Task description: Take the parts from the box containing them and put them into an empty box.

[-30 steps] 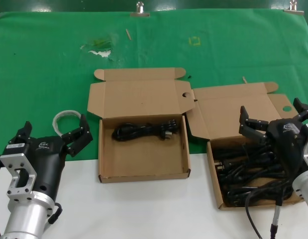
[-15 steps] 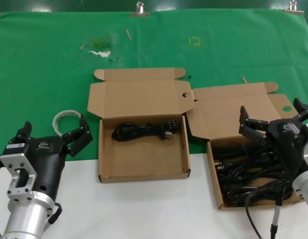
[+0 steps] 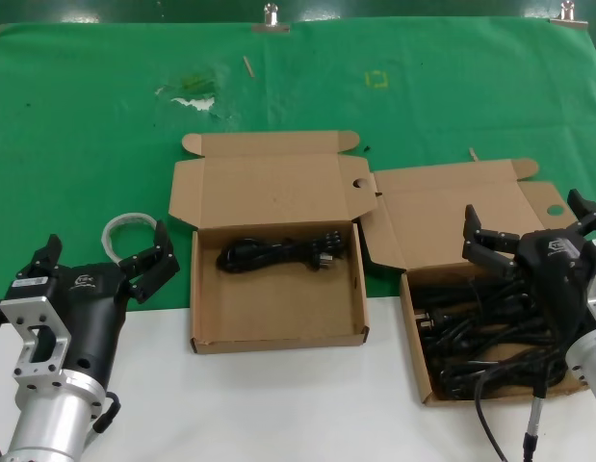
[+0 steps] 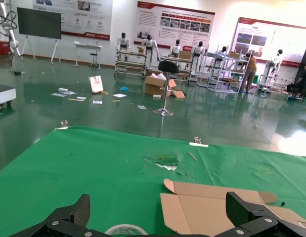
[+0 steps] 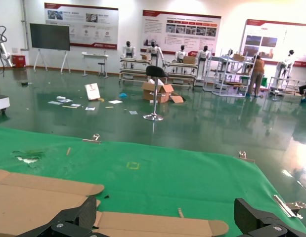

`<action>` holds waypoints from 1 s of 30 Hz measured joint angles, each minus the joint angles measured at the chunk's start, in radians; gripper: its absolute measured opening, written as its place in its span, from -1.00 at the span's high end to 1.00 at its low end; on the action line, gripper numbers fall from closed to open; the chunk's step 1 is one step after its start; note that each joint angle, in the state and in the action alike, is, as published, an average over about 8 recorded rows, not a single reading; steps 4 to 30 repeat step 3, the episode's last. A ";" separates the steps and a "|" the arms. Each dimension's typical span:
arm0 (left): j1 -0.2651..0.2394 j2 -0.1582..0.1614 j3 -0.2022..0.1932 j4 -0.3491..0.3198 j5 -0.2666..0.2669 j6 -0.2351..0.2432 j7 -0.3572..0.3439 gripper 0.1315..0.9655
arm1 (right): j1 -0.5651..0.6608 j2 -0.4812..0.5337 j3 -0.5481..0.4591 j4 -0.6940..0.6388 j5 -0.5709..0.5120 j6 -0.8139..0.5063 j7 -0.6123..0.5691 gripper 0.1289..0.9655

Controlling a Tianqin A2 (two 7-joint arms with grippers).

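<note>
2 open cardboard boxes sat on the table, straddling the edge where the green cloth met the white surface. The middle box, the one being filled, held 1 cord bundle lying across its back edge, just under the hinged lid. The right-hand box was the supply, with a tangle of black power cords filling most of it.

The right pincer hovered over the back part of the supply box with its fingers spread wide and nothing between them; the right wrist view showed both fingertips well apart above the raised lid. The left pincer was parked at the left of the table, also spread and empty, near a clear tape roll on the cloth.

By the look of it, both arms were holding still, with most of the transfer left to do. The next move probably called for lowering the right pincer into the pile and closing on 1 bundle only; the cords lay tangled, so a neighbour could lift with it.
</note>
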 joint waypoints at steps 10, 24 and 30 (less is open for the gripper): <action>0.000 0.000 0.000 0.000 0.000 0.000 0.000 -1.00 | 0.000 0.000 0.000 0.000 0.000 0.000 0.000 -1.00; 0.000 0.000 0.000 0.000 0.000 0.000 0.000 -1.00 | 0.000 0.000 0.000 0.000 0.000 0.000 0.000 -1.00; 0.000 0.000 0.000 0.000 0.000 0.000 0.000 -1.00 | 0.000 0.000 0.000 0.000 0.000 0.000 0.000 -1.00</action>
